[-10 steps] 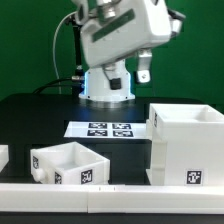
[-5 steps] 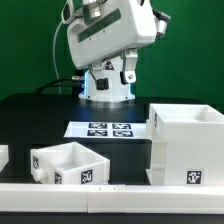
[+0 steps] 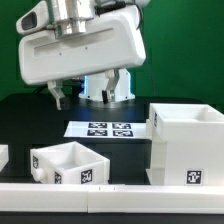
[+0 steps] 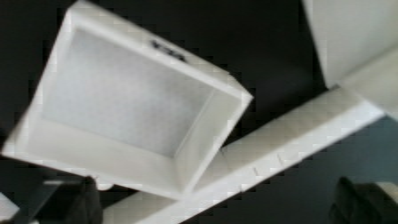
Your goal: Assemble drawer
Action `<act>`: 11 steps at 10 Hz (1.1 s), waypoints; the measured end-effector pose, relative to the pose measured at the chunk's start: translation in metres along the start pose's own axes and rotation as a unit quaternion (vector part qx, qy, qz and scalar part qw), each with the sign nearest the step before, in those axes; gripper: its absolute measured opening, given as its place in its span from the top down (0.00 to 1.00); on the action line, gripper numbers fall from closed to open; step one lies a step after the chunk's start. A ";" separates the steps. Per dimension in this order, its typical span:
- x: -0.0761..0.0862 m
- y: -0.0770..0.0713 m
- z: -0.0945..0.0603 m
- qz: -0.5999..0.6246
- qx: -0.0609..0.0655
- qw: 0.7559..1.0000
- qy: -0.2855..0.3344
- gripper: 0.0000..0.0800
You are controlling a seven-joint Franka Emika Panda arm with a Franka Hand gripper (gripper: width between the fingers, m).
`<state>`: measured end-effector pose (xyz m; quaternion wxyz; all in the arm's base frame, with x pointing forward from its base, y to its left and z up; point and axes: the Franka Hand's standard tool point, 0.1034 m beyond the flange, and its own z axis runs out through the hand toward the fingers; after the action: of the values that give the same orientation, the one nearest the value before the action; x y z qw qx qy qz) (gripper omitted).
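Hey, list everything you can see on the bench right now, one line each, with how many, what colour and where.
drawer housing: one, white, exterior view's right, tag on its front
small tray: one, white, open-top, exterior view's lower left, tagged
edge part: one, white, cut off at exterior view's left edge
marker board: one, white, four tags, mid-table
front rail: one, white, along the near edge
table: one, black
arm: one, white, above the table
gripper: one, light fingers with dark pads, open, over the small tray

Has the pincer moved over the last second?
Yes. Against the marker board, the pincer has swung toward the exterior view's left and sits lower in the picture, jaws open.
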<state>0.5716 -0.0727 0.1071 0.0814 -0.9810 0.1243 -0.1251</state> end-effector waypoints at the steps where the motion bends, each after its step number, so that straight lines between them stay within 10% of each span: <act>1: 0.001 0.001 -0.001 -0.017 -0.002 1.000 0.000 0.19; 4: 0.001 0.006 0.001 -0.136 -0.009 0.991 -0.009 0.19; 11: -0.002 0.012 0.024 -0.467 -0.006 0.882 -0.065 0.19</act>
<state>0.5734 -0.0810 0.0811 0.0157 -0.9318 -0.3528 -0.0838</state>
